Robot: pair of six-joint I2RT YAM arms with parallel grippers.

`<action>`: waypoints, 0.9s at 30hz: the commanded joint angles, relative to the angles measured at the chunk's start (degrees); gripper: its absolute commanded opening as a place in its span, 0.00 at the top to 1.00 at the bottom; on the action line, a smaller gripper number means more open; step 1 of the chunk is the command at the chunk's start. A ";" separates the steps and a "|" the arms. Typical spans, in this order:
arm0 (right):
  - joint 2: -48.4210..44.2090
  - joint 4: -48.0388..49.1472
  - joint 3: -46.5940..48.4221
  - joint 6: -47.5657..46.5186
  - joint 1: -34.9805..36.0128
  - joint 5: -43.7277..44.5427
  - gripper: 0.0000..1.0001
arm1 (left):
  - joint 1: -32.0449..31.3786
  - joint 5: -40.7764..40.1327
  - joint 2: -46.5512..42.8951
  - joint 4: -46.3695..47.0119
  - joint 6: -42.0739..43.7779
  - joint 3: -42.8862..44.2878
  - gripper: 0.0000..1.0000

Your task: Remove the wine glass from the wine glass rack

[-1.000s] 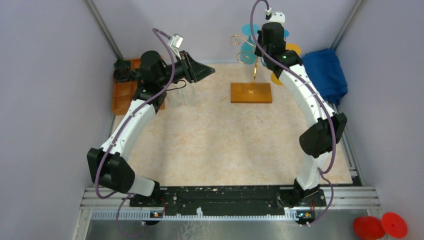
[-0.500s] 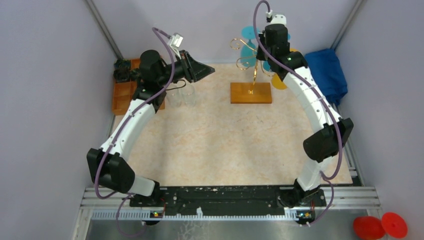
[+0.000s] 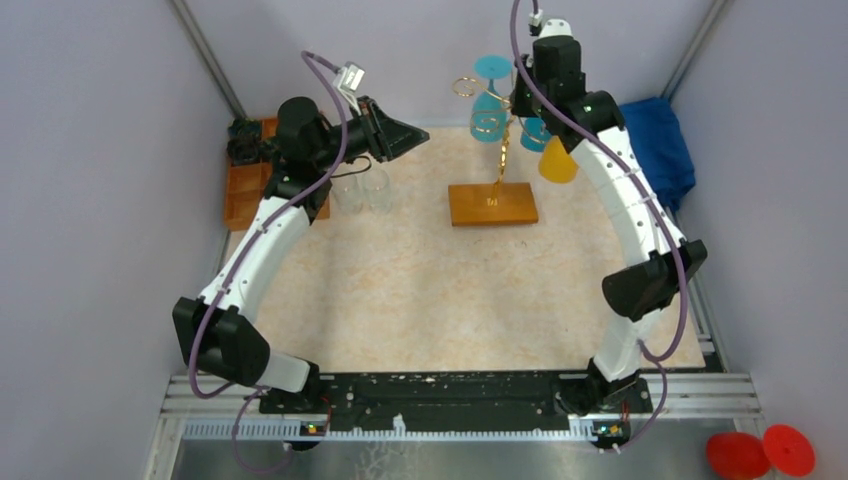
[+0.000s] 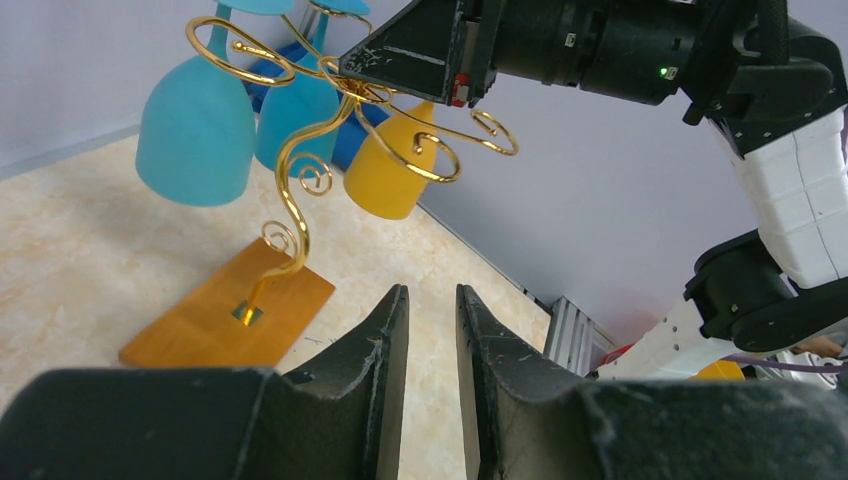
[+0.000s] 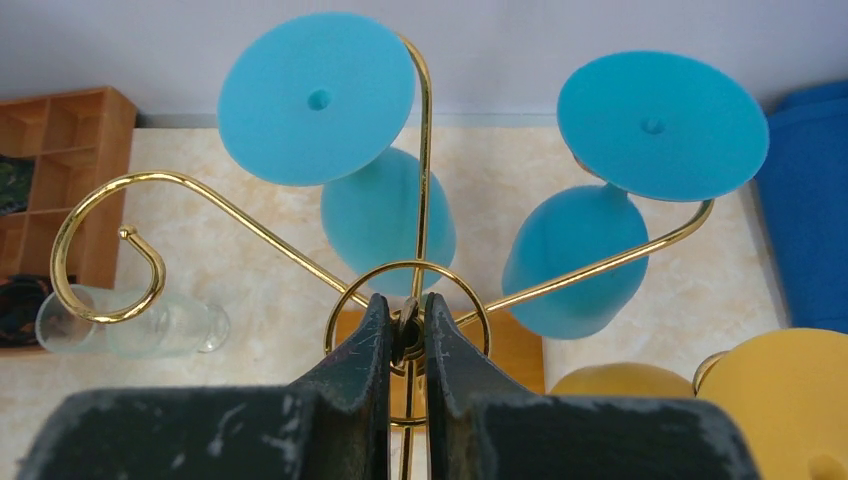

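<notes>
wine glass rack (image 4: 230,312) upright, glasses (image 4: 195,125) bowl-down, right hand (image 5: 405,322) clamped on its top, left hand (image 4: 431,296) narrow

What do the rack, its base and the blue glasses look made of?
Rack: thin metal wire, shiny gold finish with glints. Base: probably wood, flat orange-brown, slight sheen. Blue glasses: opaque, matte, dimple at each foot's centre, so probably plastic rather than glass.

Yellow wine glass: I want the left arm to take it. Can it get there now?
Probably not directly: the yellow wine glass hangs beyond the wine glass rack from the left gripper, behind its curled wires and below the right gripper.
</notes>
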 commanded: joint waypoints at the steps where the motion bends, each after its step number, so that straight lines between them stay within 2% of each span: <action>1: -2.41 6.68 8.07 0.66 0.77 -2.58 1.00 | 0.11 0.13 0.69 0.12 0.91 1.93 0.70; 5: -4.74 7.48 4.28 0.93 1.41 -3.45 1.00 | 0.16 0.11 0.39 -0.22 1.13 1.63 0.70; 11: -14.59 14.20 -14.29 3.04 4.11 -5.02 1.00 | 0.13 0.37 -0.12 -0.45 1.16 0.51 0.70; 17: -24.15 18.00 -28.98 5.13 8.50 -3.97 1.00 | 0.12 0.57 -1.16 -0.41 0.65 -0.83 0.70; 27: -29.56 16.79 -35.22 5.66 9.61 -3.42 1.00 | 0.11 0.53 -0.68 0.75 -0.92 -1.99 0.70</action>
